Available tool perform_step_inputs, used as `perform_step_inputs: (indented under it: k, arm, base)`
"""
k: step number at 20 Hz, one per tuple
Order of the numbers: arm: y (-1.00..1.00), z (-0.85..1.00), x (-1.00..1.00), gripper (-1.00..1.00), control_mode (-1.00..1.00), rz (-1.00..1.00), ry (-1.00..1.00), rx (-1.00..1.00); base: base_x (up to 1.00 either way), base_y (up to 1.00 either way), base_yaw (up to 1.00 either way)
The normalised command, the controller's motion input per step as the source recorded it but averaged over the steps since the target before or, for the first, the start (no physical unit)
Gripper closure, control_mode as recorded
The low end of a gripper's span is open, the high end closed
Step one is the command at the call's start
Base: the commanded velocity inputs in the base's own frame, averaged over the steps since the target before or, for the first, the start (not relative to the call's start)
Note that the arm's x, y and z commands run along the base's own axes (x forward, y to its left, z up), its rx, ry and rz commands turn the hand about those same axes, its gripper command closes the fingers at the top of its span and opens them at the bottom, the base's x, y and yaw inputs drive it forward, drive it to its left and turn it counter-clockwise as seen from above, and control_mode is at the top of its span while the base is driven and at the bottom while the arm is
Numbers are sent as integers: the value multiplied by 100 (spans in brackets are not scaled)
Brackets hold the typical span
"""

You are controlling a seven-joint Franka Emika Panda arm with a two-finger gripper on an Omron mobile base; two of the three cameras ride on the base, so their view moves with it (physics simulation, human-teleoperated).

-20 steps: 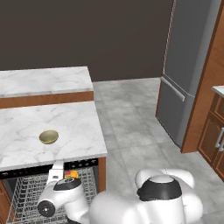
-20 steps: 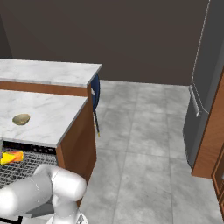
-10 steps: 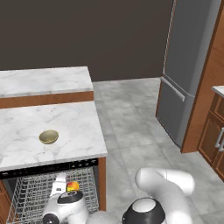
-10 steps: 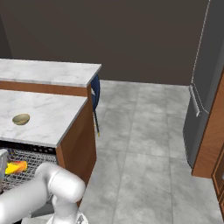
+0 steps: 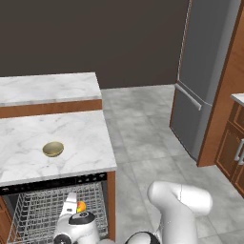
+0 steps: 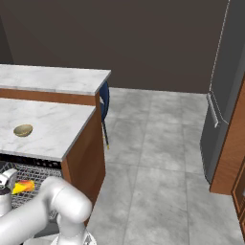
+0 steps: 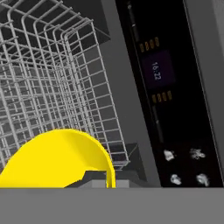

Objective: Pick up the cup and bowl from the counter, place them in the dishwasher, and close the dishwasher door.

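Note:
The olive-tan bowl rests on the white marble counter. Under the counter the dishwasher stands open, its grey wire rack pulled out. My gripper hangs just over the rack's right side, shut on the yellow cup. In the hand view one dark fingertip sits at the cup's rim, with the black control strip to the right. The dishwasher door is out of view.
A higher marble slab stands behind the counter, with a dark blue chair at its end. A tall grey fridge and wood cabinets line the right side, across a grey tiled floor.
The arm has folded down and its elbow has swung toward the camera. The gripper has carried the cup lower, closer to the rack. The bowl has not moved.

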Motion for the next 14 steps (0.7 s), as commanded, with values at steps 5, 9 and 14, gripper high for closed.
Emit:
perform_step_inputs:
  k: [5, 9, 14]
  arm:
    - [1, -31, 51, 100, -100, 0, 5, 7]
    - [15, -34, 46, 100, -100, 0, 8, 1]
    - [31, -51, 32, 100, -100, 0, 12, 1]
  base:
    - [0, 0, 0]
    - [0, 0, 0]
    - [0, 0, 0]
